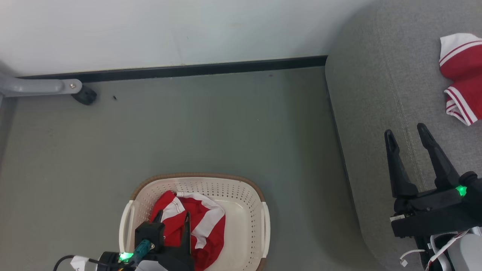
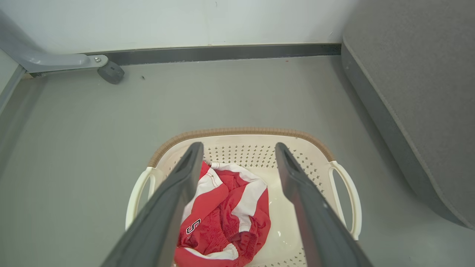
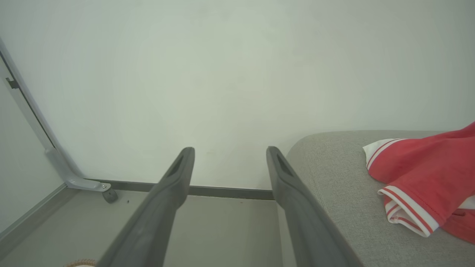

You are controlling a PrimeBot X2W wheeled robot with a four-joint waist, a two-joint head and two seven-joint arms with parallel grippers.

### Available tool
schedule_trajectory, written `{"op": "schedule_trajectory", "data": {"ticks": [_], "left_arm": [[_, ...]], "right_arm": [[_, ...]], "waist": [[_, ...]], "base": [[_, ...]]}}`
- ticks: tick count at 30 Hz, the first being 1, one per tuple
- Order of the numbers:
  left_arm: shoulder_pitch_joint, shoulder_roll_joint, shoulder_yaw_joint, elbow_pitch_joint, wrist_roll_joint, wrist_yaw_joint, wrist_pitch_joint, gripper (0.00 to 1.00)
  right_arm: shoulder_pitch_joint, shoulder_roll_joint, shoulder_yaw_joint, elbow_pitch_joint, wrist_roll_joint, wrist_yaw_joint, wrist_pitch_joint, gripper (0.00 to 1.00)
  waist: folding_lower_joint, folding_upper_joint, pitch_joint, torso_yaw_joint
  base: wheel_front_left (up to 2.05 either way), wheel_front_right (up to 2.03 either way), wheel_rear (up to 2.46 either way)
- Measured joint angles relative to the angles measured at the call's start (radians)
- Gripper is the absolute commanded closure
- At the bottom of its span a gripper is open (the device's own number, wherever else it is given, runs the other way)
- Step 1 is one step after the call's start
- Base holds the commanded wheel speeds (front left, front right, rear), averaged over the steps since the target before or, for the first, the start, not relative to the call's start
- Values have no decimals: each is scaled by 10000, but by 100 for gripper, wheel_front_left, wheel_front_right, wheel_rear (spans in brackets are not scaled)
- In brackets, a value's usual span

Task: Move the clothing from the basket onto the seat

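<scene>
Your left gripper (image 1: 173, 216) hung wide open over the cream basket (image 1: 196, 176), where a crumpled red garment (image 1: 205, 226) with white stripes lay. Your right gripper (image 1: 405, 131), equally spread and empty, hovered above the grey seat (image 1: 376, 113) near a second red garment (image 1: 461, 75).

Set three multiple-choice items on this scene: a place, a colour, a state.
1. The basket stands: A on a shelf; B on the floor; C on a table.
2. Its rim is: A brown; B blue; C black.
3. The left tool is: A open; B shut, empty; C shut, gripping something.

Key: 1 B, grey floor surrounds it, with the seat off to one side. 2 A, the woven-look band is brown. 3 A, its fingers stand wide apart over the clothing.
</scene>
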Motion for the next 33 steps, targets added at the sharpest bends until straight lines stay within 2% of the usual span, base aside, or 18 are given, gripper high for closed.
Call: {"op": "schedule_trajectory", "data": {"ticks": [18,28,33], "left_arm": [[-2177,-58,-171,2713,688,0,974,0],[-3591,-13,522,3670,851,0,1254,0],[-4274,230,899,4046,1028,0,1315,0]], "right_arm": [[-767,-2,-545,-1816,40,-270,10,0],[-941,13,-690,-2518,222,-345,6,0],[-1164,48,-709,-2778,311,-345,-4,0]], "waist": [[0,1,2625,-1222],[-1,1,4190,-1605],[-1,1,4971,-1698]], "base": [[0,0,0],[0,0,0],[0,0,0]]}}
